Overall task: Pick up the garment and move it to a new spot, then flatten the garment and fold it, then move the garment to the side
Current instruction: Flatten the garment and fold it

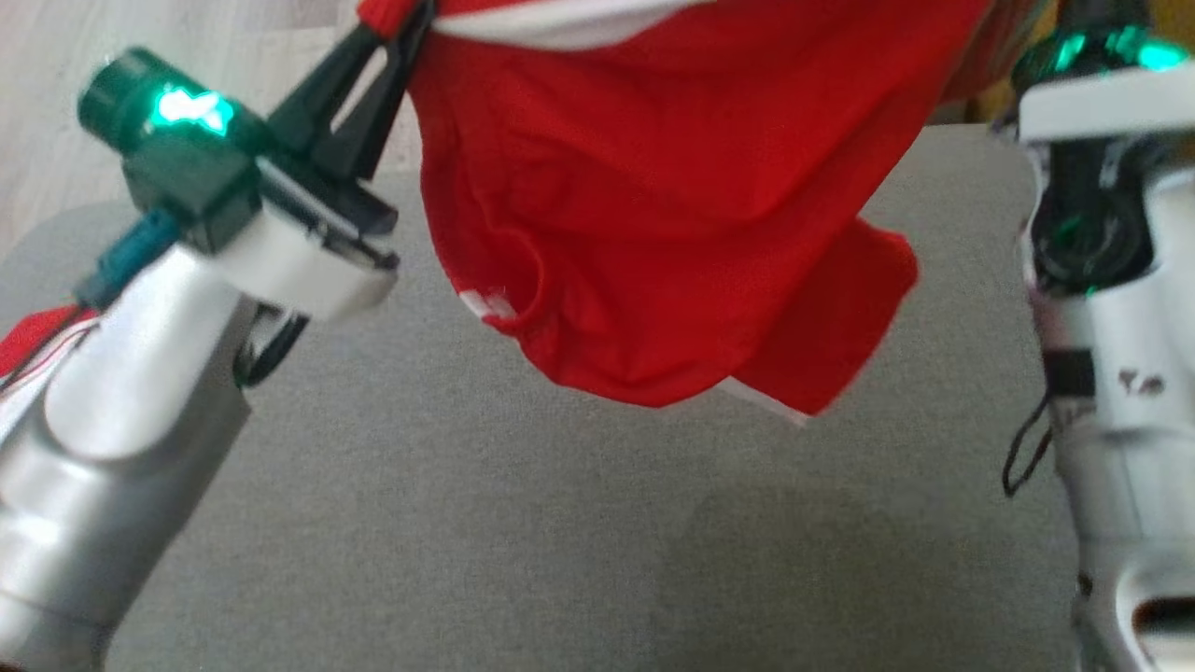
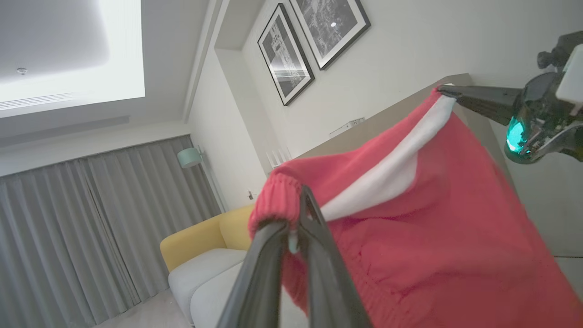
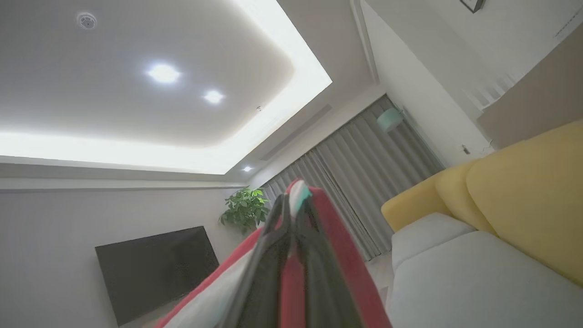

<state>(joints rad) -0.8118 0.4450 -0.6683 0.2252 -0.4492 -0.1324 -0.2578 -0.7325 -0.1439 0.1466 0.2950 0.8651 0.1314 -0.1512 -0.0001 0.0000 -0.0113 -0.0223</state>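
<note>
While my left gripper is clamped on the ribbed edge of the red knit garment with white trim, my right gripper pinches another edge, hanging it between them above the grey cloth-covered surface.

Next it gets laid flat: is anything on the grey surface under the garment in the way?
Nothing visible. The garment hangs from the shut left gripper and right gripper over the grey surface; beneath it nothing shows. Some red cloth shows at the left edge, well aside.
</note>
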